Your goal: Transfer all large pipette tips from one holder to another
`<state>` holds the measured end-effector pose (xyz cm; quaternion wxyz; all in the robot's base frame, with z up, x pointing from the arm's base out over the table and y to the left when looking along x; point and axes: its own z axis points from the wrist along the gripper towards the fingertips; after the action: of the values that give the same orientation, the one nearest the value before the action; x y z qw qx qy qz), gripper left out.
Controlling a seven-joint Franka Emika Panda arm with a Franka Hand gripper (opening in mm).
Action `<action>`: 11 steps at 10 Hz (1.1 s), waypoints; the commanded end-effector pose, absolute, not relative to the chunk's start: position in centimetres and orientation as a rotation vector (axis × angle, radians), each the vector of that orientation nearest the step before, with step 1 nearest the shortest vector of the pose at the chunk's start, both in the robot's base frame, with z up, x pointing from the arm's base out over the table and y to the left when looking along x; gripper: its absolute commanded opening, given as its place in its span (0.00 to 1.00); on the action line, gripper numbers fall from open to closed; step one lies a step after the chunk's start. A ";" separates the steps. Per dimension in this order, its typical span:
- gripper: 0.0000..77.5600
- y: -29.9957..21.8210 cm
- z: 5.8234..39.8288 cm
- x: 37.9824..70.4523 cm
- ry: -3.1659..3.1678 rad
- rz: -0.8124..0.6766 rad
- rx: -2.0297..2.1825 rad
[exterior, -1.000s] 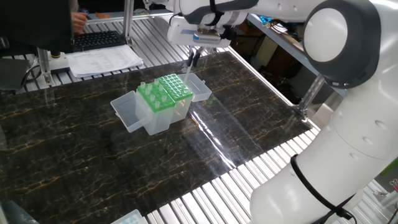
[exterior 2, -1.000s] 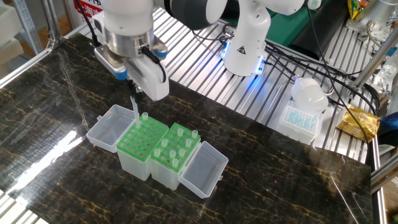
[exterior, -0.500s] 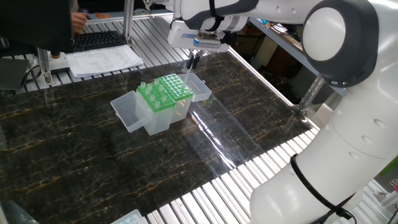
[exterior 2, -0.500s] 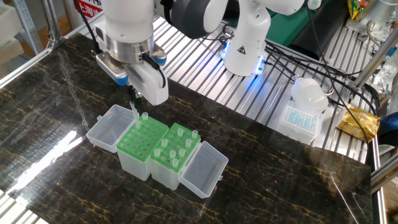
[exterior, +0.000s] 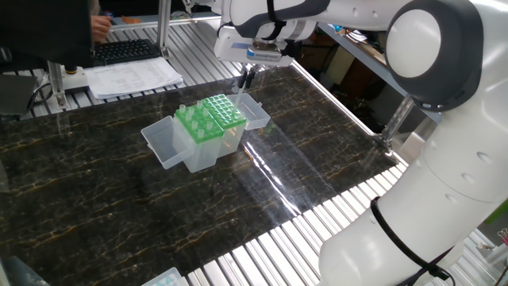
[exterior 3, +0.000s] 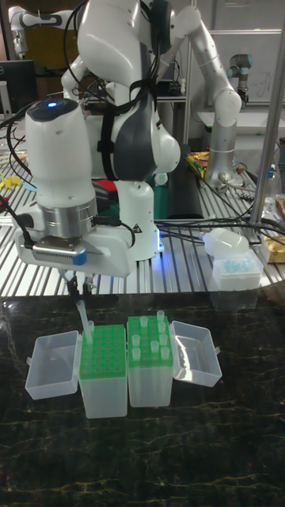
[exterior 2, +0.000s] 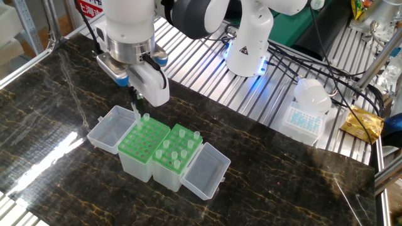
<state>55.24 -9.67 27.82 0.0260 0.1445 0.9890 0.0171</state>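
held tip: one pipette tip (exterior 2: 135, 113) hangs point-down from the jaws, long axis near vertical, its lower end in a hole at the back corner of the left rack (exterior 2: 144, 140)
jaws: narrow, pinched on the tip's collar; gripper (exterior 2: 133, 104) sits straight over that corner. Same in the tall view (exterior 3: 80, 299)
key relation: the tip's point is already through a hole in the left rack's plate, beside one tip (exterior 2: 146, 117) already seated in the back row. My read: next move is letting it go in that hole, little sideways correction needed
left rack state: nearly all holes look open, so plenty of targets
right rack: right rack (exterior 2: 178, 151) touches the left rack's side; still carries the remaining tips (exterior 2: 176, 150), collars sticking up. Exact count hard to call
progress: early, I'd say; most tips still to move
edges: each rack has a clear hinged lid lying open on its outer side, left lid (exterior 2: 109, 129) and right lid (exterior 2: 206, 169). Left lid sits just below the gripper's side, low, likely no clash
open room: table (exterior 2: 289, 188) around the racks is bare dark stone; approach from above is free
risk: seated neighbour tip is close to the held one; a tilted move could knock it
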 end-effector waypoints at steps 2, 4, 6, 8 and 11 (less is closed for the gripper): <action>1.00 -9.7 28.0 55.3 3.053 0.052 0.449; 1.00 -9.7 28.0 55.3 3.053 0.052 0.449; 1.00 -9.7 28.0 55.3 3.053 0.052 0.449; 1.00 -9.7 28.0 55.3 3.053 0.052 0.449; 1.00 -8.2 28.5 54.8 3.070 0.040 0.396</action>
<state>55.24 -9.66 27.82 0.0262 0.1452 0.9889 0.0170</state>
